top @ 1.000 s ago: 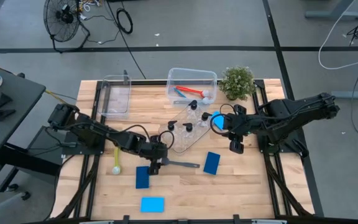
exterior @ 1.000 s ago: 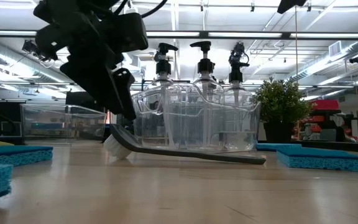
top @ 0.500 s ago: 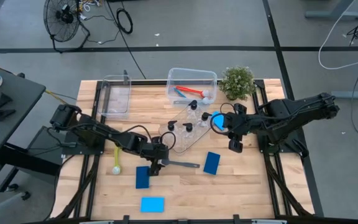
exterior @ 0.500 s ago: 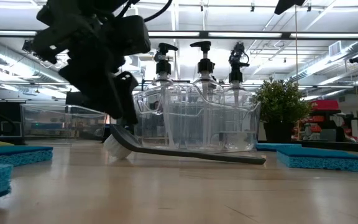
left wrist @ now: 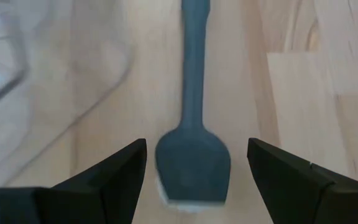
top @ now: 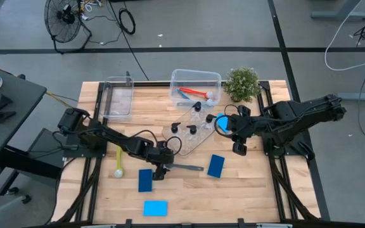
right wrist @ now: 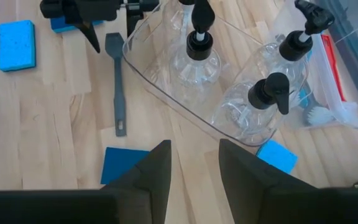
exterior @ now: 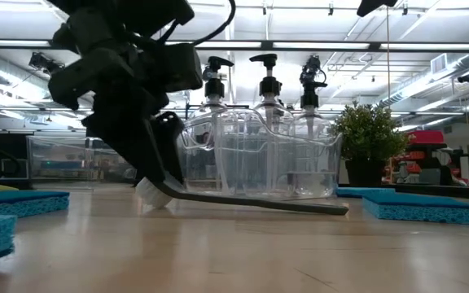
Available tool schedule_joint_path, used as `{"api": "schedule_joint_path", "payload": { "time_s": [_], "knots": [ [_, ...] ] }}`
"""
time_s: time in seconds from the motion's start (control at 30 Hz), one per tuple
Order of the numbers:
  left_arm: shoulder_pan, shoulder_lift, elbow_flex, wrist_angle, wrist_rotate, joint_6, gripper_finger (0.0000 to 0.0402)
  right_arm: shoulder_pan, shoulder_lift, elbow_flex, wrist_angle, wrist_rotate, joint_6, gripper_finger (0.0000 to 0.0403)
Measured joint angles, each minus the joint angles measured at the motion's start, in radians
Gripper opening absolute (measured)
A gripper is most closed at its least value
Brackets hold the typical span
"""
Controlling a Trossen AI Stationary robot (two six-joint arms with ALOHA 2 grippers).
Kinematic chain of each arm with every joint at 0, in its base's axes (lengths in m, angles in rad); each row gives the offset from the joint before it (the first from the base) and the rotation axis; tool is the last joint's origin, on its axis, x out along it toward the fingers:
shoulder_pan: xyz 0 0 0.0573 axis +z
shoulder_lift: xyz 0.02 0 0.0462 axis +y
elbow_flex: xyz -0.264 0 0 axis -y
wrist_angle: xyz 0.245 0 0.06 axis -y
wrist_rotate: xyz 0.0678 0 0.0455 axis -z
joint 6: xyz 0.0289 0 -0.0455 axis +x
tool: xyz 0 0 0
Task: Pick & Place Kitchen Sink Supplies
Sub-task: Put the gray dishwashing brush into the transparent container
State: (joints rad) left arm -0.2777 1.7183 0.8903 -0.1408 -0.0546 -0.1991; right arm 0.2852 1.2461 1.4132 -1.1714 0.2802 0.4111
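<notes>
Your left gripper point(left wrist: 194, 163) is down at the grey brush point(top: 181, 167), its fingers spread wide on either side of the brush head and gripping nothing yet. To do this pick well, lower until the fingertips almost meet the wooden table point(top: 246, 190), keep the head centred between them as the left wrist view shows it now, and only then close. The head is the widest part, so I judge a grip just behind it, where the handle begins, would be firmer and less likely to twist. Watch the clear tray point(top: 192, 140) close beside the gripper; a sideways drift could nudge it and the pump bottles point(exterior: 265, 122) standing in it.

The brush lies flat on the table, just in front of that tray, between the dark-blue sponge point(top: 145, 180) and the other dark-blue sponge point(top: 216, 166). Its long axis runs roughly across the table, left to right. The head points toward the left arm and sits under your gripper; the slim handle points toward the right arm's side. In the low view the bristles face down.

Your right gripper point(top: 239, 150) waits above the table near the tray's far end, fingers partly apart and empty.
</notes>
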Motion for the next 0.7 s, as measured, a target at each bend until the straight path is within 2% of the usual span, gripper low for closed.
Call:
{"api": "schedule_joint_path", "payload": {
  "time_s": [0.37,0.5,0.7],
  "knots": [
    [0.001,0.018,0.001,0.009,-0.009,-0.026,0.0277,0.0,0.0,0.0,0.005,0.0,0.002,0.0136],
    [0.001,0.018,0.001,0.008,-0.006,-0.031,0.0255,0.0,0.0,0.0,0.005,0.0,0.0,0.0136],
    [0.001,0.018,0.001,0.009,0.02,-0.033,0.0201,0.0,0.0,0.0,0.005,0.0,0.0,0.0136]
  ]
}}
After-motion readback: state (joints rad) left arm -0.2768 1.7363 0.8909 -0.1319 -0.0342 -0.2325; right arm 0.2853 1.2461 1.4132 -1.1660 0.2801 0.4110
